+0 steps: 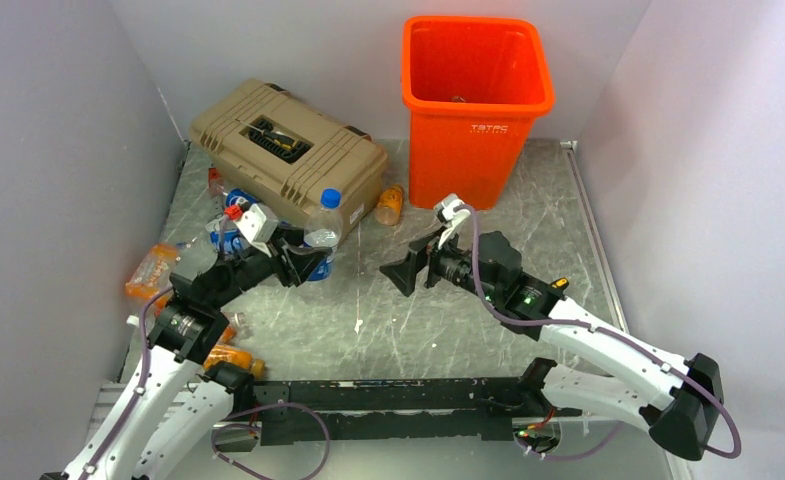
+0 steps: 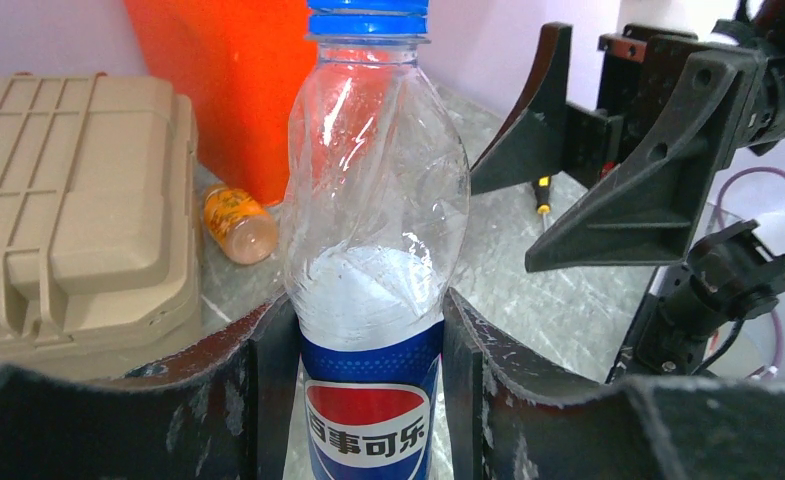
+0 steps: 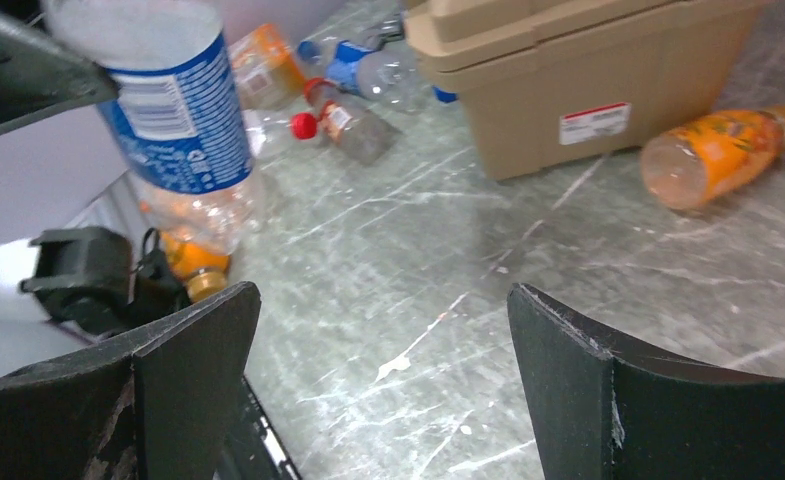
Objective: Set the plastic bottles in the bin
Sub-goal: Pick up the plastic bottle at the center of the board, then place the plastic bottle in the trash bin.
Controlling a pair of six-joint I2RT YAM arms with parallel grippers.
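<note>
The Pepsi bottle (image 1: 323, 228) is being held cap-up, left of centre, with the left gripper (image 1: 306, 262) clamping its labelled waist. The right gripper (image 1: 415, 268), at centre, is gaping wide and empty. The transport step is running; the next move likely calls for handing the bottle over to the right gripper.

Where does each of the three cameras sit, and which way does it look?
Top view: above and behind the arms, looking down at the table and orange bin; both arms show.
Left wrist: on the left arm, looking past the left tool at its gripped bottle and the bin.
Right wrist: on the right arm, looking through the open right tool towards the left arm.
Shared: both wrist views show the bottle and the tan toolbox.
</note>
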